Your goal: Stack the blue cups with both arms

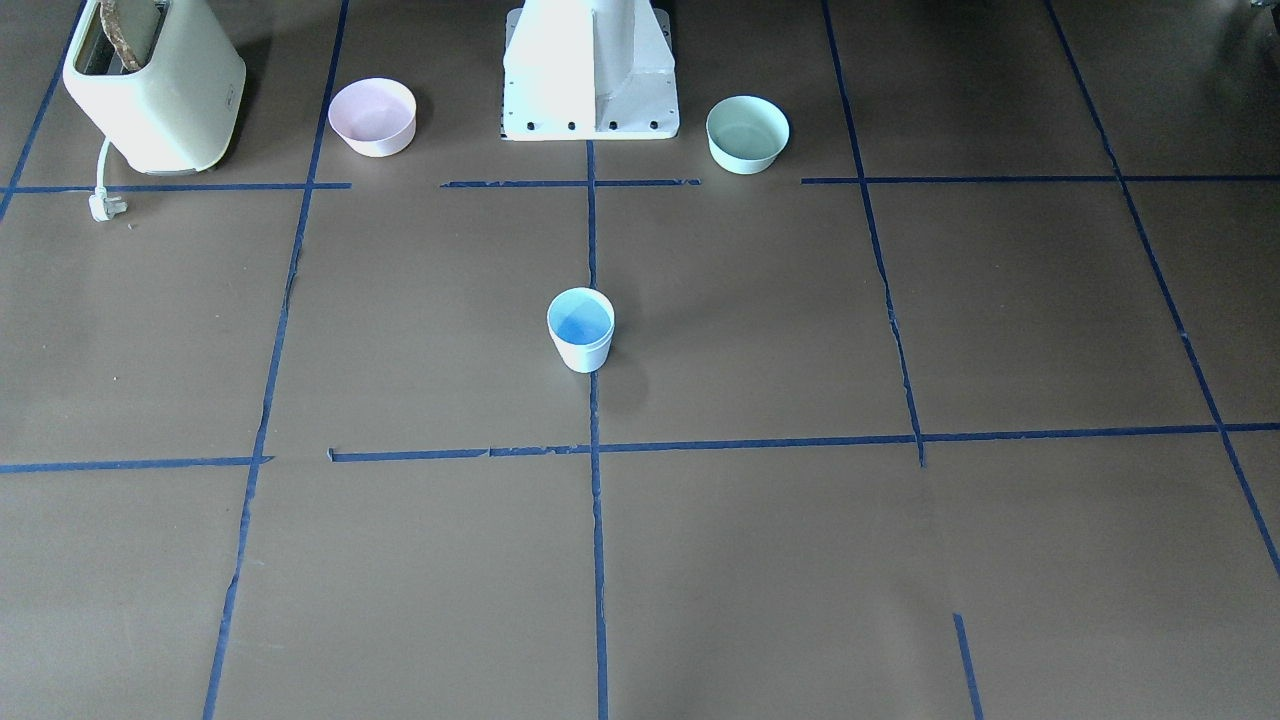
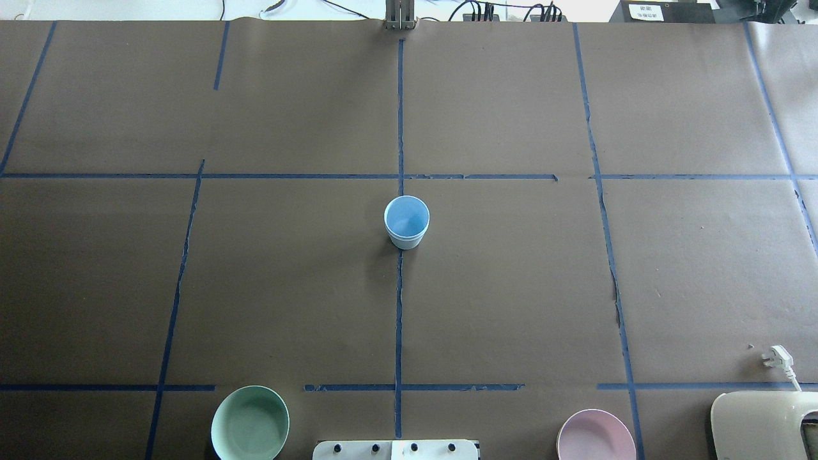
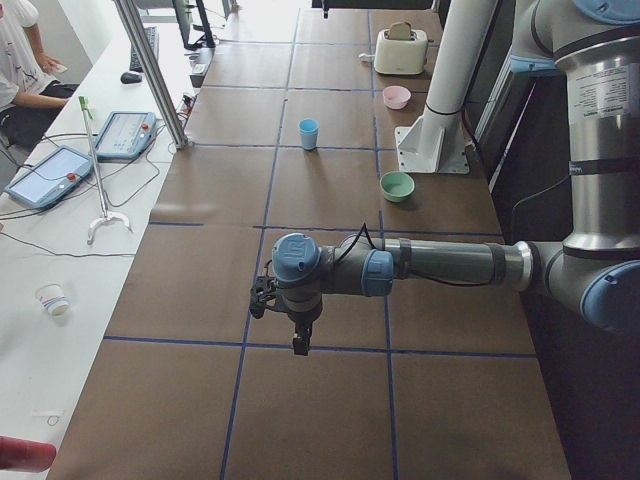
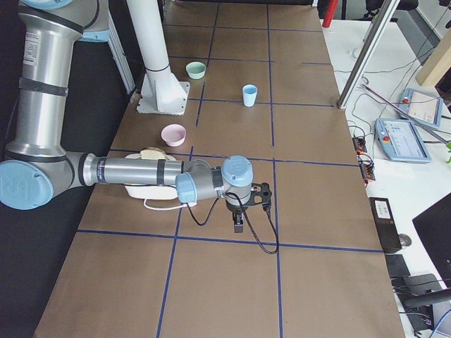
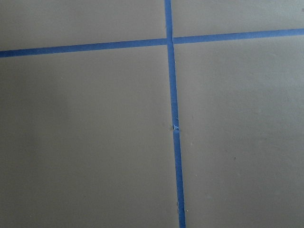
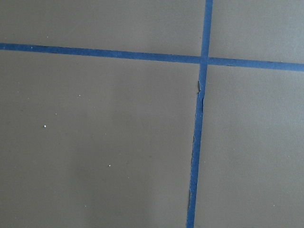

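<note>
Pale-blue cups (image 2: 406, 223) stand upright at the middle of the brown paper-covered table (image 2: 511, 287), on a blue tape line (image 2: 399, 306), well apart from both sets of fingers. A doubled rim shows on the outer wall, so one cup is probably nested inside the other, and the stacking looks done.

The left gripper (image 3: 298, 345) hangs pointing down over the table's end on the robot's left, far from the cups. The right gripper (image 4: 239, 227) hangs the same way over the opposite end. Each shows only in a side view, so how far the fingers are parted cannot be told; no cup is seen in either. Each wrist camera shows only bare paper and crossing tape below the fingers, which fits arms parked clear of the stack.

Far from either set of fingers, a pink bowl (image 1: 372, 117) and a pale green bowl (image 1: 747, 134) sit one on each side of the white pedestal base (image 1: 590, 90). A cream toaster (image 1: 155, 90) stands beyond the pink bowl, toward the right gripper's end, its plug (image 1: 103, 205) lying loose.
</note>
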You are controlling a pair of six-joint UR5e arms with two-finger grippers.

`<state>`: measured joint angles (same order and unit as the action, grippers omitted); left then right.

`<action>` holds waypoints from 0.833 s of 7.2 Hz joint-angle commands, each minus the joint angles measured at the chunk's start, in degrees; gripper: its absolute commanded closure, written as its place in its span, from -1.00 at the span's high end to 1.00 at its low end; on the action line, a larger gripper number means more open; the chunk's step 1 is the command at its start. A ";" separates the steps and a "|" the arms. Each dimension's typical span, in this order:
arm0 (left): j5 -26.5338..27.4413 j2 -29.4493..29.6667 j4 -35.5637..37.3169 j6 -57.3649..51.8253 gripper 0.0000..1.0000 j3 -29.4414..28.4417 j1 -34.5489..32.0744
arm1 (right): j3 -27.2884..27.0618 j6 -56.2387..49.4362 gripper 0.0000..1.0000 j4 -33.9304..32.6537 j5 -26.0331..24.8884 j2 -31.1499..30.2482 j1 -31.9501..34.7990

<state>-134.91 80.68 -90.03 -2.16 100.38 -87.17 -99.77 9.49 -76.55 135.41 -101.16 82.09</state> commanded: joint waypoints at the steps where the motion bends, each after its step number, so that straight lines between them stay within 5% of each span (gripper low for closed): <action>1: 0.00 0.00 0.03 -0.04 1.00 -0.01 0.85 | 0.02 0.00 1.00 0.00 0.03 0.00 0.00; 6: 0.00 0.00 0.03 -0.04 1.00 0.07 1.82 | -0.07 0.09 1.00 0.00 0.03 0.00 0.00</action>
<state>-134.91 80.68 -90.00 -2.20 100.45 -85.43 -99.76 9.58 -76.55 135.44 -101.17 82.09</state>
